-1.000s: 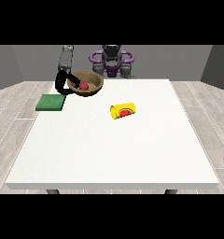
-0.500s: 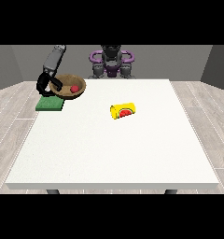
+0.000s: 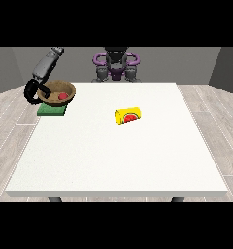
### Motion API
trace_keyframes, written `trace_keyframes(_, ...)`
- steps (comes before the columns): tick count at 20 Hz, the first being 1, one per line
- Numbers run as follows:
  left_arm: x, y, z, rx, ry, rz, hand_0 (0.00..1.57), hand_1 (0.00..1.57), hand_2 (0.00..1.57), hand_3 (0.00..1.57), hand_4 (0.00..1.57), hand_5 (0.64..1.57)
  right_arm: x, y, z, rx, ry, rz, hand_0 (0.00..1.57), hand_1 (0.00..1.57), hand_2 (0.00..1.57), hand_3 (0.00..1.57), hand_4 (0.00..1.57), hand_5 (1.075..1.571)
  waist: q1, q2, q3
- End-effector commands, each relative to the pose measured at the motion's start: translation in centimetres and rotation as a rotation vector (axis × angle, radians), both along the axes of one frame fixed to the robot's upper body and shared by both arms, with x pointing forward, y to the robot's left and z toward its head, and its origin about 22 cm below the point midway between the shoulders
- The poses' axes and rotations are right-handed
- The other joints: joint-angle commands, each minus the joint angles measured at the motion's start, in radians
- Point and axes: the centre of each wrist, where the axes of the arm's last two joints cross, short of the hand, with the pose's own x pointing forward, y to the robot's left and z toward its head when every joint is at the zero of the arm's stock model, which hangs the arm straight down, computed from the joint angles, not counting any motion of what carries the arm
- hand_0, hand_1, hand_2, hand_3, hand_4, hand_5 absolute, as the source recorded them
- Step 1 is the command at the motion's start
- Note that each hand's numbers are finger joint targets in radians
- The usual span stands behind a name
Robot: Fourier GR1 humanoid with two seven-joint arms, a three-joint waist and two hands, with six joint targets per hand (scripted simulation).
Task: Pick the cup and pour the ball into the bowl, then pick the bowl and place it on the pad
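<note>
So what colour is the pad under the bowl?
Green; the pad shows beneath the bowl in the front view.

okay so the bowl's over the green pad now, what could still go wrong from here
1. The bowl is held over the pad, which lies at the table's left edge. Released off-centre, it might settle partly off the pad or slide toward the edge.
2. The ball lies inside the bowl; a tilted or abrupt set-down could roll it out.
3. The hand at the view's left curls round the rim, so pulling away could drag the bowl along.
</note>
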Motion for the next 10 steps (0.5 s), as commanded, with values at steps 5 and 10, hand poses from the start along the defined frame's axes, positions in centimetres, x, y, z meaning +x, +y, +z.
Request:
trace_keyframes(5, -2.2, -1.1, 4.2, 0.026, -0.109, -0.043, 0.0, 0.0, 0.0, 0.0, 0.07, 1.533, -1.3, -4.8, 1.5, -0.044, -0.114, -0.046, 1.57, 1.57, 1.57, 0.21, 1.29, 1.554, 0.033, 0.11, 0.0011)
trace_keyframes(10, -2.1, -0.3, 2.5, 0.004, -0.071, -0.041, 0.0, 0.0, 0.0, 0.0, 0.0, 1.535, -3.0, -7.2, 1.3, -0.058, -0.067, -0.055, 1.57, 1.57, 1.57, 0.68, 1.25, 1.564, 0.033, 0.059, -0.0004)
